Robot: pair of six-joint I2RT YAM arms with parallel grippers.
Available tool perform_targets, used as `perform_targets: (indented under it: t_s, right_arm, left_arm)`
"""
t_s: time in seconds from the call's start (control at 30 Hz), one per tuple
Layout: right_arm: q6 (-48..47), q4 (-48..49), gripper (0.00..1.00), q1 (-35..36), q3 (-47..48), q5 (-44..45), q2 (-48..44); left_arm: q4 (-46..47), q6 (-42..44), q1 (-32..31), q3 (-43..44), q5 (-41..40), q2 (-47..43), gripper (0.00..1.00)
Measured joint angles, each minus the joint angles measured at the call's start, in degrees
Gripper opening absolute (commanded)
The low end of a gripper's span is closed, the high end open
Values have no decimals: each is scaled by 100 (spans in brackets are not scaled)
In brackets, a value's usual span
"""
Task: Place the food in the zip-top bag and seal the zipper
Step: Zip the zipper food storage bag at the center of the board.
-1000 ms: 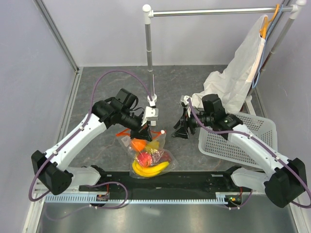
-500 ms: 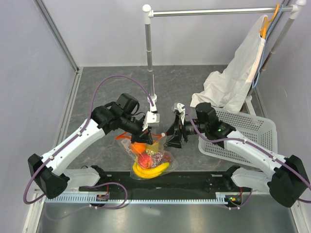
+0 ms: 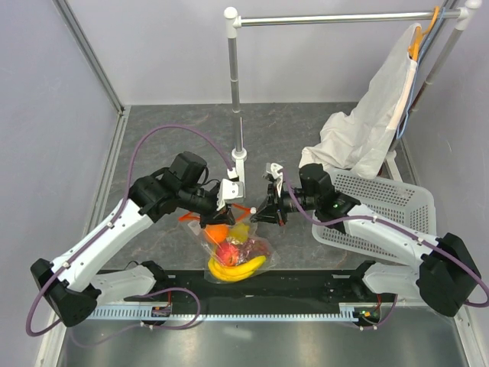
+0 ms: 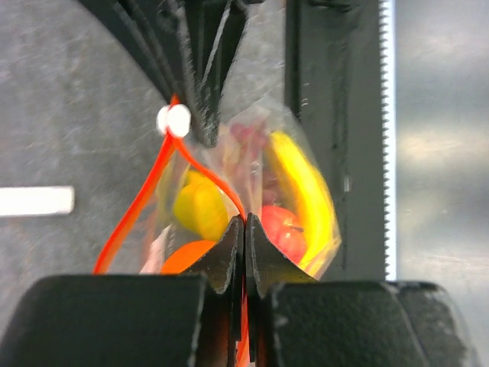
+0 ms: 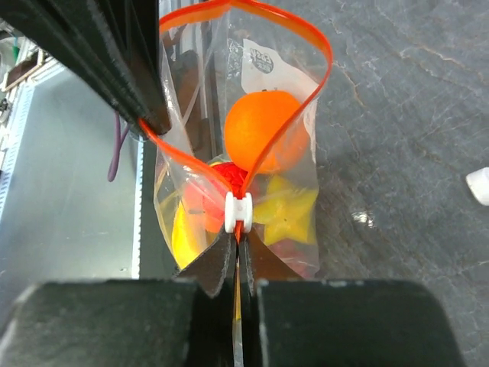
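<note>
From the left, the left gripper is clamped on the red zipper, the limp, slippery bag sags fruit-heavy between the 2, and the right gripper pinches the strip beside its white slider, probably the firmest hold.

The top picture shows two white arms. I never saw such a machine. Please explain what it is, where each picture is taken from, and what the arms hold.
These are two robot arms, each ending in a two-finger claw. One picture comes from a fixed camera above; the other two from cameras on the wrists. On the table are a white mesh basket and a hanging white cloth bag. The left claw and the right claw are shut on the open red zipper of a clear zip-top bag, the right beside its white slider. Inside are an orange, a banana and more fruit.
</note>
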Motion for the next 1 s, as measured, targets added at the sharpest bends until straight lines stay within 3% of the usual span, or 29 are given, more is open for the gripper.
perform_targets:
  t_s: [0.07, 0.13, 0.17, 0.2, 0.3, 0.5, 1.0]
  right_arm:
    - [-94, -44, 0, 2, 66, 26, 0]
    - [-275, -129, 0, 0, 229, 48, -7]
    - [-348, -173, 0, 0, 308, 50, -13]
    - [-479, -262, 0, 2, 420, 50, -31]
    - [-879, -487, 0, 20, 673, 44, -177]
    - [-1539, -914, 0, 103, 726, 50, -538]
    - [-2275, -1484, 0, 168, 726, 129, -699]
  left_arm:
    - [15, -28, 0, -2, -271, -76, 9]
    - [26, -70, 37, 0, -608, -157, 22]
    - [24, -90, 81, 7, -732, -188, 32]
    - [24, -122, 129, 15, -826, -214, 51]
    - [37, -260, 229, 24, -962, -372, 66]
    - [382, -597, 227, 214, -673, -640, 63]
    - [1390, -1102, -564, 507, -551, 249, 56]
